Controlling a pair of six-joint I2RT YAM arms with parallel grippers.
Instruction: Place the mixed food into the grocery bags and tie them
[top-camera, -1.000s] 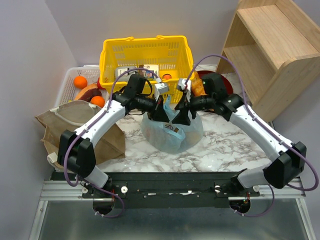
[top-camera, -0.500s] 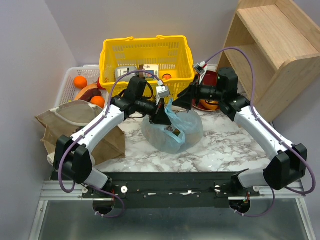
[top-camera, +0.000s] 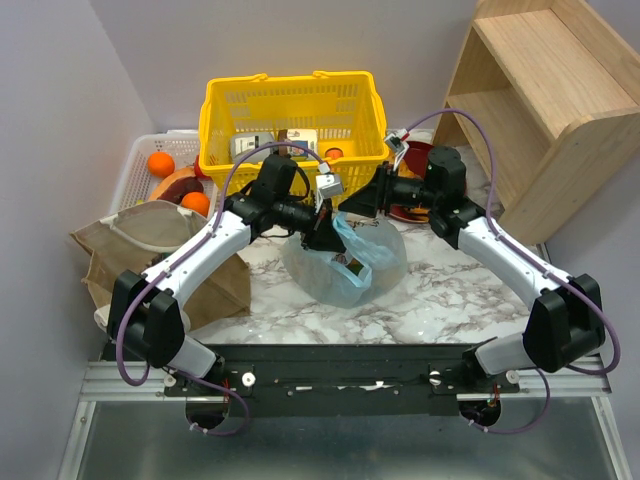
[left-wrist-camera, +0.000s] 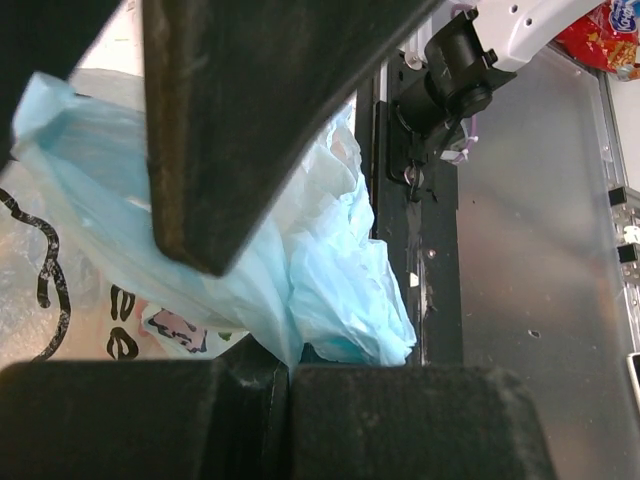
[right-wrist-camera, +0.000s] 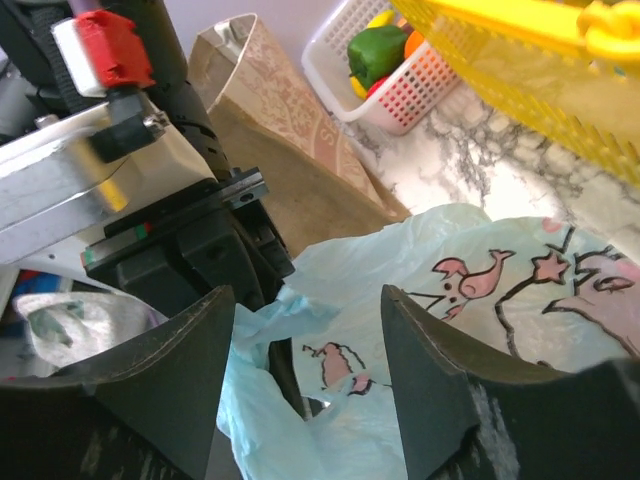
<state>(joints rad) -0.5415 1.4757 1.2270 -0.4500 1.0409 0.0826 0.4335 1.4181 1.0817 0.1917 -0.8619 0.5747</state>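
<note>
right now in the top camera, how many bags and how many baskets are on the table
bags: 2 (light-blue bag, tan bag)
baskets: 2 (yellow basket, white basket)
total: 4

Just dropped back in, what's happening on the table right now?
The left end effector is shut on a bunched edge of the light-blue bag, which sits mid-table with items inside. The right end effector is open, facing the bag's other side. The bag is not yet tied. The tan bag stands at left.
</note>
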